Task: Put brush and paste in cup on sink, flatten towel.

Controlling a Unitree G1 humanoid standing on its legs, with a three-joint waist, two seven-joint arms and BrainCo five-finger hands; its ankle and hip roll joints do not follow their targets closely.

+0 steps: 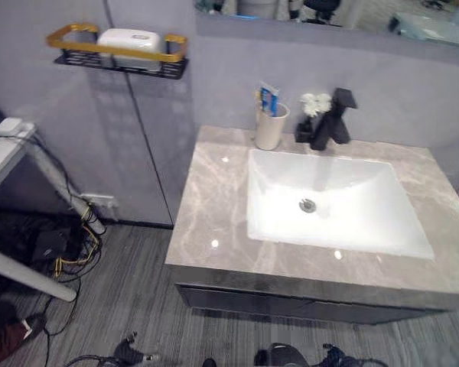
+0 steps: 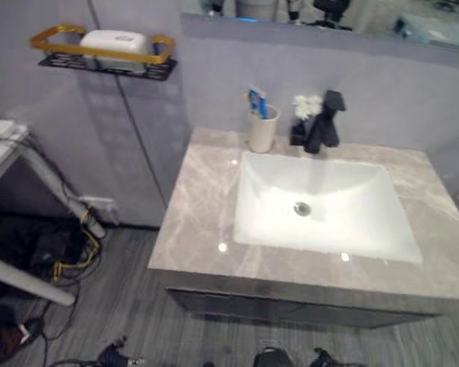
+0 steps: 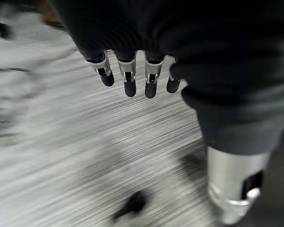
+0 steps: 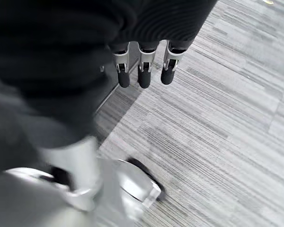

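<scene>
Both of my hands, left hand (image 3: 132,75) and right hand (image 4: 142,66), hang relaxed and empty over the striped floor (image 4: 227,118), well apart from the cup (image 1: 271,126) holding brush and paste (image 1: 268,99) behind the sink (image 1: 329,202).

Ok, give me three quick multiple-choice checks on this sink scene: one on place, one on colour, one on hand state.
1. Where does the cup stand?
A. in the basin
B. on the counter, beside the faucet
C. on the wall shelf

2. What colour is the faucet?
A. black
B. gold
C. white

3. How is the left hand?
A. curled round a towel
B. pinching a brush
C. fingers straight, holding nothing

Answers: 1 B, the cup sits on the marble counter at the back, left of the faucet. 2 A, the faucet is dark black against the grey wall. 3 C, its fingers hang straight over the floor, like the right hand.
</scene>
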